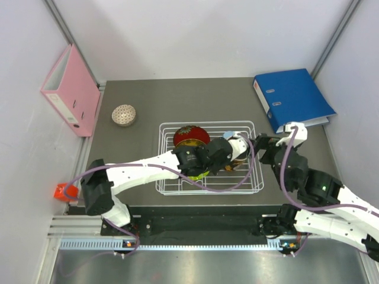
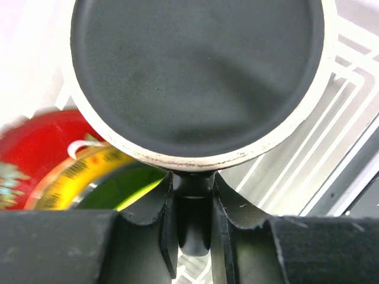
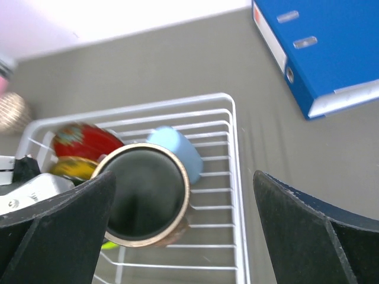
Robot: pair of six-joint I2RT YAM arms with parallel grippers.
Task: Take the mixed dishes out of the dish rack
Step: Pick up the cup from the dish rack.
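Top external view is showing the left gripper (image 1: 230, 155) reaching into the white wire rectangular dish rack (image 1: 225, 122), which is sitting in the middle of the dark grey table (image 1: 177, 97). Left wrist view is showing its black fingers (image 2: 148, 207) pressing on either side of the handle of the dark round mug with a pale worn rim (image 2: 195, 77), so this gripper is clamping the mug by its handle. The mug is sitting in the right half of the rack, its round dark end facing upward. Whether it is resting on the wires or hanging just above them cannot be told. Just left of it, inside the rack, the red gold-patterned bowl (image 1: 190, 135), the yellow-and-black ornate plate (image 2: 77, 177) and the lime-green bowl (image 2: 124, 189) are crowding together. The small beige net-patterned bowl (image 1: 124, 115) is sitting alone on the table, well apart from the rack, toward the far left. The right gripper (image 3: 185, 177) is hovering over the rack's right edge, near the mug, with its fingers spread wide and gripping nothing. A blue binder (image 1: 293, 97) is lying at the far right corner, and a pink binder (image 1: 71, 92) is leaning against the left wall.
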